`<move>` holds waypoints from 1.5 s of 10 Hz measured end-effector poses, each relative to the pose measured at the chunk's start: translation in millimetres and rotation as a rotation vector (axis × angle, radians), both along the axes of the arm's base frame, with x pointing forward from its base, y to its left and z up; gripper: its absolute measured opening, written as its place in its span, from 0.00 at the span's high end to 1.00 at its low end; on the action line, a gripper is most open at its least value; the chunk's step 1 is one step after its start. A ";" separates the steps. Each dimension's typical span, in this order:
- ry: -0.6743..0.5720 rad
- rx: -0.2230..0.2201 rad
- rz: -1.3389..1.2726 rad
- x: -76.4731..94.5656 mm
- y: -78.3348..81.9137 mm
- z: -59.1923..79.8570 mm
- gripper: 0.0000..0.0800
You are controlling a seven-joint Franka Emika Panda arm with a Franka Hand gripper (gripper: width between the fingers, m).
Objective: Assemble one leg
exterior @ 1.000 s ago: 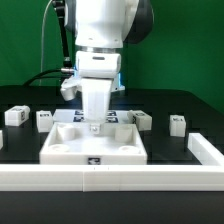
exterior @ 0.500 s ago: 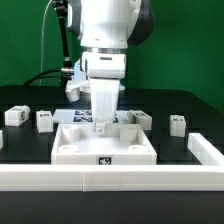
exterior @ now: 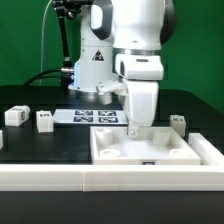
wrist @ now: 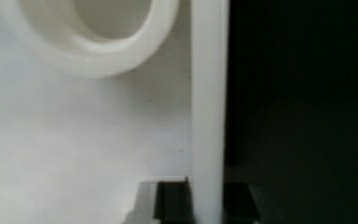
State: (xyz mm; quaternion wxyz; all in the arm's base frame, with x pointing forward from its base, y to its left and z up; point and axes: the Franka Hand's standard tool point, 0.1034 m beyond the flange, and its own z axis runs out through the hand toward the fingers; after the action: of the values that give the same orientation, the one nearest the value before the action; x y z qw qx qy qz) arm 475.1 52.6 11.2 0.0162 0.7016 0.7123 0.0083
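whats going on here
The arm's gripper is down at the rear wall of the wide white panel, and the wrist view shows the jaws closed on that wall. Over the last second it has dragged the panel toward the exterior view's right, close to the white rail, uncovering the marker board. The leg lies untouched behind the panel.

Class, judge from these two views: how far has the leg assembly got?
Done: the panel has been dragged close to the corner of the white rail on the exterior view's right. In hand: the gripper, jaws apparently clamped on its rear wall. Left: the leg and several like blocks lie loose, none fitted.
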 end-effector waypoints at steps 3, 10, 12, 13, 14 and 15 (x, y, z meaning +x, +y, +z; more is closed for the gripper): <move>-0.013 0.001 -0.063 13.4 15.8 0.2 0.93; -0.013 0.002 -0.063 12.8 14.9 -0.3 0.31; -0.012 0.002 -0.063 12.7 14.9 -0.4 0.21; -0.012 0.002 -0.063 12.7 14.9 -0.4 0.19; -0.012 0.002 -0.063 12.7 14.9 -0.4 0.19; -0.014 0.002 -0.082 12.6 17.0 2.2 0.19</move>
State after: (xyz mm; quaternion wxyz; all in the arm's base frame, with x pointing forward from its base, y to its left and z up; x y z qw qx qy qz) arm 487.7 69.5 13.3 0.0209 0.7302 0.6828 0.0132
